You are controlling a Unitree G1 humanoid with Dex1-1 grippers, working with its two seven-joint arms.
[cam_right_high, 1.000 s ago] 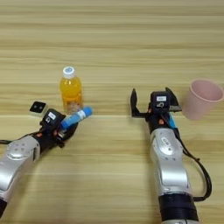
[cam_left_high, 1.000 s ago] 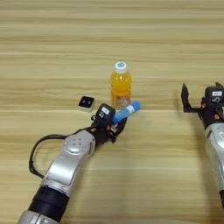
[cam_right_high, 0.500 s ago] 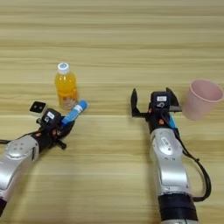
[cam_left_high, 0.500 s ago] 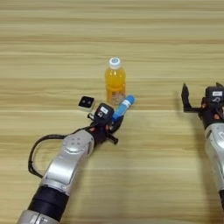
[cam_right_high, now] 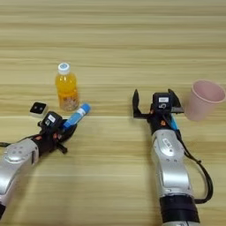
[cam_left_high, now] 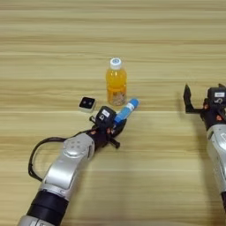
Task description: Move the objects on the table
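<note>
On the table (cam_left_high: 53,39), my left gripper (cam_left_high: 117,125) is shut on the lower end of the blue tube (cam_left_high: 127,110). The tube slants up and to the right, and its blue tip ends just right of the bottle's base. The bottle of orange drink (cam_left_high: 116,84) stands upright right behind the tube, white cap on top. A small black-and-white block (cam_left_high: 87,103) lies flat left of my left gripper. My right gripper (cam_right_high: 154,102) hangs open above the wood at the right, with nothing between its fingers.
A pink cup (cam_right_high: 204,99) stands upright just right of my right gripper. A black cable (cam_left_high: 37,152) loops out beside my left forearm.
My left gripper has closed on the blue tube. The bottle now stands slightly further left than a second ago. The right arm and the block have stayed put.
</note>
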